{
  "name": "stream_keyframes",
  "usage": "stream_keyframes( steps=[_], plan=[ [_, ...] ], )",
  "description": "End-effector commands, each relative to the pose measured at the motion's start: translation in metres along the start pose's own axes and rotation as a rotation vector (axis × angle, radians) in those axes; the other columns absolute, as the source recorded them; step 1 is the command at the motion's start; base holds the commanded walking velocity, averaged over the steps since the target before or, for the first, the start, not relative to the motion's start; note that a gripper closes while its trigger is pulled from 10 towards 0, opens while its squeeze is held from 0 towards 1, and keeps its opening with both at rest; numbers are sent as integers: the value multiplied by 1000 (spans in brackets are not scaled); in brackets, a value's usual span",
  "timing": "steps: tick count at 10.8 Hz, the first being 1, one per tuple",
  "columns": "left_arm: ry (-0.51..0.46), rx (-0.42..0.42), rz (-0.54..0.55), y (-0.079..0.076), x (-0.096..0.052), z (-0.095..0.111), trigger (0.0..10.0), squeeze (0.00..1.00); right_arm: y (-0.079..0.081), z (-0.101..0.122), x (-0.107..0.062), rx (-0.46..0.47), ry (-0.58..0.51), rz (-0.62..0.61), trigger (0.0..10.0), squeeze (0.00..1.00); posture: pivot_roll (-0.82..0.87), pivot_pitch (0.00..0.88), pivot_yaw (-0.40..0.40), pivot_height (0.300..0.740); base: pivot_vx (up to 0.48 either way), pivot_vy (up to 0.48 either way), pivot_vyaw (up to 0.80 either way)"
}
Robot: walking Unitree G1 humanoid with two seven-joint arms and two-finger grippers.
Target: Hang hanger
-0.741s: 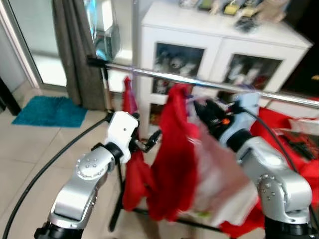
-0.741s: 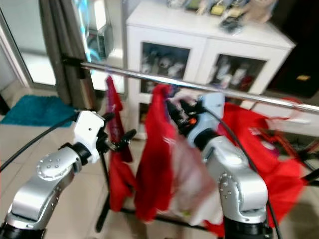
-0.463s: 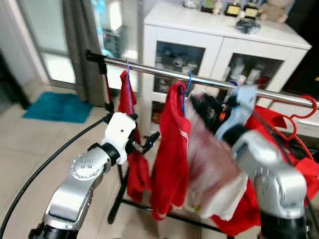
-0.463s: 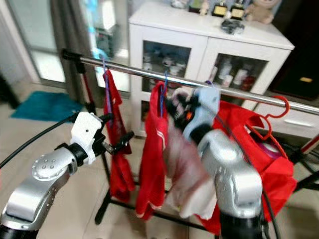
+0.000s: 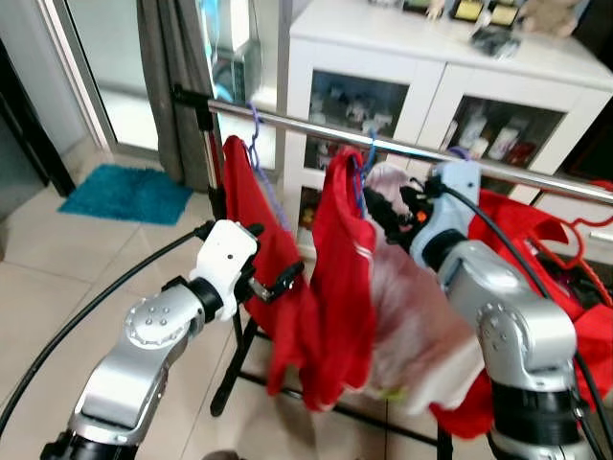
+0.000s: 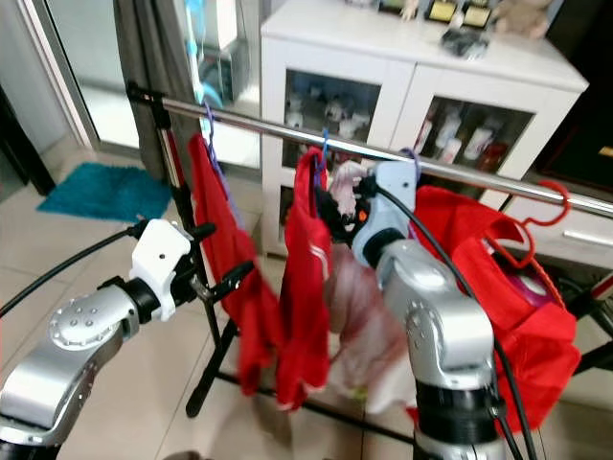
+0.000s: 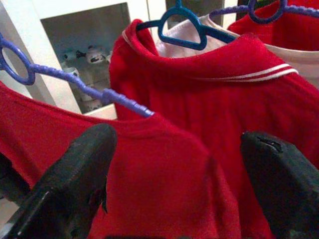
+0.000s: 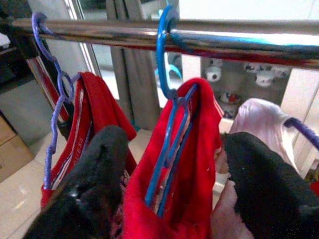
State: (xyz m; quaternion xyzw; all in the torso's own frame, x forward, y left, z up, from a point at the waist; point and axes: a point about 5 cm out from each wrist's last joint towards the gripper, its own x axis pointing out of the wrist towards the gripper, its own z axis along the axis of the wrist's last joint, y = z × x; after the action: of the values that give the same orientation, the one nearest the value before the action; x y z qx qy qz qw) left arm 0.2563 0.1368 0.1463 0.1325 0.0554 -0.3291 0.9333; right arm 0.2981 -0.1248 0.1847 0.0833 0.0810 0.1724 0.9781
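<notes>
A: Landmark is the rail, the metal bar running in front of the white cabinet. What hangs on it?

B: A purple hanger with a red shirt at the rail's left end, by the grey curtain. Next along the rail, a blue hanger hooked over it with a second red shirt. Then a pale pink garment on another purple hanger (only its shoulder shows in the right wrist view, so I cannot tell whether its hook is over the rail).

A: Right hand?

B: Up just under the rail, fingers wide apart, one on each side of the blue hanger's shirt. Not holding anything that I can see.

A: Left hand?

B: Well below the rail, beside the first red shirt. Fingers spread wide, nothing between them but the shirt cloth behind.

A: Anything else?

B: More red cloth heaped at the rail's right end, with a red hanger on top. A teal mat on the tiled floor, beyond the rail's left end.
</notes>
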Motion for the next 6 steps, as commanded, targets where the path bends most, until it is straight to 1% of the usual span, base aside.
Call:
stream_keyframes(
  steps=[1, 2, 3, 4, 5, 6],
  plan=[
    [-14, 15, -26, -2, 0, 5, 10000, 0, 0, 3, 0, -1, 5, -5, 10000, 1000, -40, 0, -85, 740, 0, 0, 0],
    [-13, 16, -35, -2, 0, 5, 10000, 0, -1, 4, 2, -8, 18, -8, 10000, 1000, -41, 0, -84, 740, 0, 0, 0],
    [-13, 17, -39, -2, 1, 5, 10000, 0, 0, 9, 4, 6, 4, 5, 10000, 1000, -44, 0, -82, 740, 0, 0, 0],
    [-10, 19, -50, -3, 2, 5, 10000, 0, 2, 12, 7, -39, -5, -8, 10000, 1000, -46, 0, -81, 740, 0, 0, 0],
    [-9, 25, -67, -4, 3, 6, 10000, 0, -1, 15, 12, -63, -4, -44, 10000, 1000, -44, 0, -84, 740, 0, 0, 0],
    [-9, 26, -69, -4, 3, 6, 10000, 0, -5, 19, 12, -62, -5, -50, 10000, 1000, -44, 0, -86, 740, 0, 0, 0]
  ],
)
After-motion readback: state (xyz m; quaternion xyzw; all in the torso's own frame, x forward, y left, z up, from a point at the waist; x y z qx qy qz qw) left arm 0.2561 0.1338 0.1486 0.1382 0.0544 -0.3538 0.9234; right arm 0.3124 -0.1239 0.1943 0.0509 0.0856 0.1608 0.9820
